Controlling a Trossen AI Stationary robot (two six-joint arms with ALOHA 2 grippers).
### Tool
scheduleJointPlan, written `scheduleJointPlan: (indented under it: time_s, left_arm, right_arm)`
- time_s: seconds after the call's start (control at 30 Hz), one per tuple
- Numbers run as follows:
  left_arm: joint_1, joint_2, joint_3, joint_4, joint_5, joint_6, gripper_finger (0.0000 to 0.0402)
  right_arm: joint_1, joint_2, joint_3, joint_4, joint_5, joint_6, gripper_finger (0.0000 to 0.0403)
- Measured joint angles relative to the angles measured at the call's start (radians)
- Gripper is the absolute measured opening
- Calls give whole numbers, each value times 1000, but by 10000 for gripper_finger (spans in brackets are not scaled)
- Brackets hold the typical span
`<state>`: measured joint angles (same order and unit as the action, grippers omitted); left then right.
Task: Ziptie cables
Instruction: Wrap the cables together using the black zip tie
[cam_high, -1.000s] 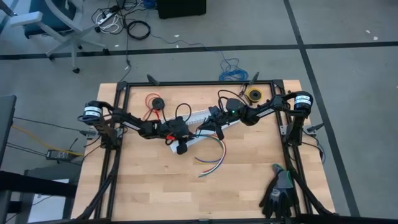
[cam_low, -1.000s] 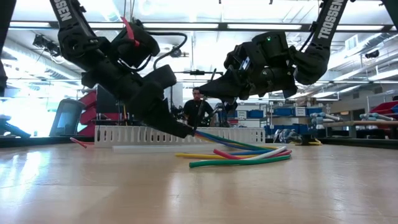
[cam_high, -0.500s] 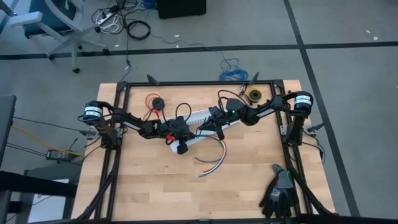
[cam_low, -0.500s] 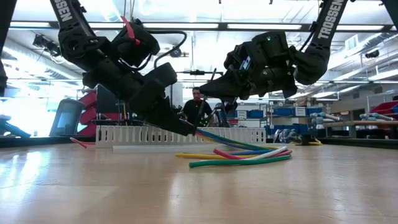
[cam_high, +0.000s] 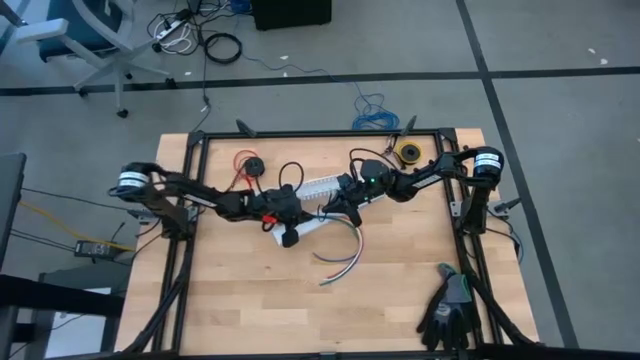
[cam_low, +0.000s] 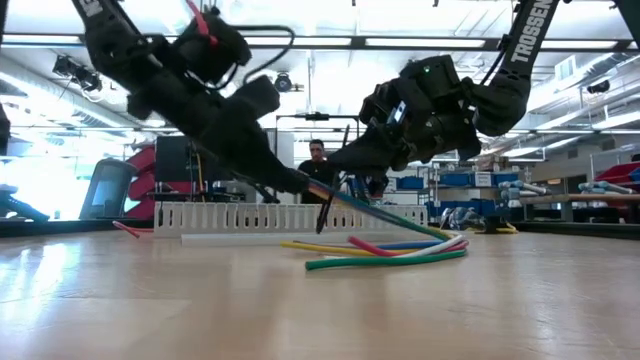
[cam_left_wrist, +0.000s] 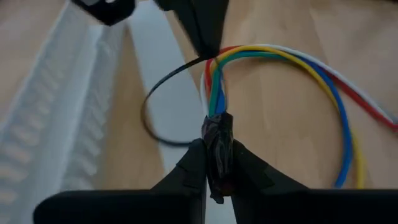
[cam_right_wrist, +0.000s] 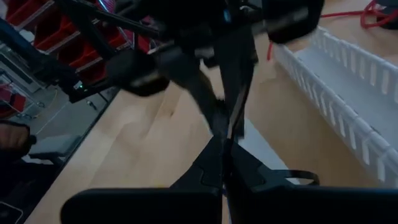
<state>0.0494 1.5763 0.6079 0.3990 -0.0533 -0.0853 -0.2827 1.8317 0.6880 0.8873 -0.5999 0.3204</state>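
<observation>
- Multicoloured strands of the cables (cam_left_wrist: 292, 68) fan out over the wooden bench (cam_high: 400, 290), near the middle, just in front of the white plastic channel (cam_low: 230, 216).
- One end is lifted off the wood: the left gripper (cam_left_wrist: 216, 163) has its fingers pinching the dark taped end of the bundle, as the left wrist view shows plainly.
- Across from it, the right gripper (cam_right_wrist: 225, 149) has its fingers pressed together on the ziptie (cam_left_wrist: 163, 93), whose thin dark strip curls into a loop right beside the bundle.
- Both arms meet over the bench's middle, tips almost touching.
- Handling, as a judgement: the wires look light and floppy, so the free ends will sag and splay; the taped end is the sensible place to hold them.
- Likewise the ziptie looks springy and slick, apt to twist, so a hold close to its tip should steer it best.
</observation>
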Motion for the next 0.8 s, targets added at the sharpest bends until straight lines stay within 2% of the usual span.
scheduleJointPlan:
  time_s: [0.2,0.37,0.6,0.8]
  left_arm:
    - [-14,-158,0,-271,-75,-26,47]
    - [-56,-241,0,-465,-148,-102,47]
    - [-157,-258,0,-555,-145,-207,47]
    - [-246,-274,-1,-566,-144,-277,47]
  right_arm:
    - [0,0,0,-3,-61,57,0]
    - [13,-13,-2,-21,-100,126,0]
    - [43,-98,-37,-163,-166,190,0]
    - [61,-225,-74,-354,-164,180,0]
